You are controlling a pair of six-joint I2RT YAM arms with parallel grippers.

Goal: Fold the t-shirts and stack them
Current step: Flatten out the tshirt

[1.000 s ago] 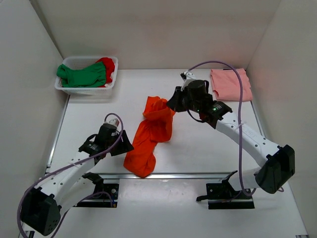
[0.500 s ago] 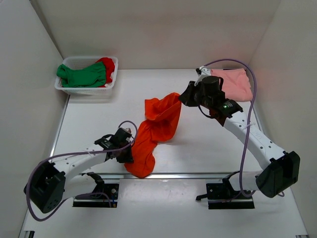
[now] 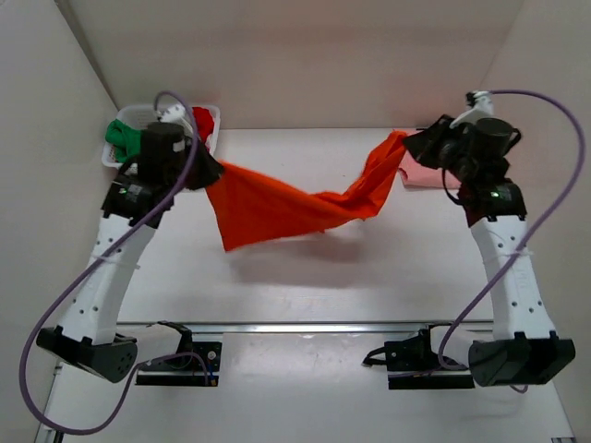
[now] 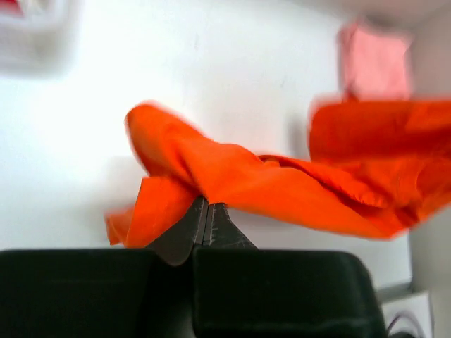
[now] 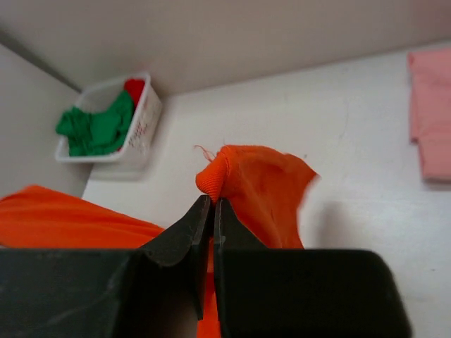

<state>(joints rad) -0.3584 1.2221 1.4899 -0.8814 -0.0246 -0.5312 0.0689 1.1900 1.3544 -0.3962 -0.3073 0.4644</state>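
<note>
Over mid-table [image 3: 369, 277], orange t-shirt [image 3: 277, 205] hangs stretched btwn L gripper [image 3: 208, 177] at 10 o'clock & R gripper [image 3: 406, 146] at 2, both pinched tight on its edge. Soft, light, droopy cloth; prob best gripped at corners/hem.

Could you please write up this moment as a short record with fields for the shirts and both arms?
orange t-shirt: stretched between both grippers, lifted off the table
left gripper: jaws shut on its left end
right gripper: jaws shut on its right end
pink t-shirt: lying flat, far right of table
basket: far left corner, holds green t-shirt and red t-shirt
</note>
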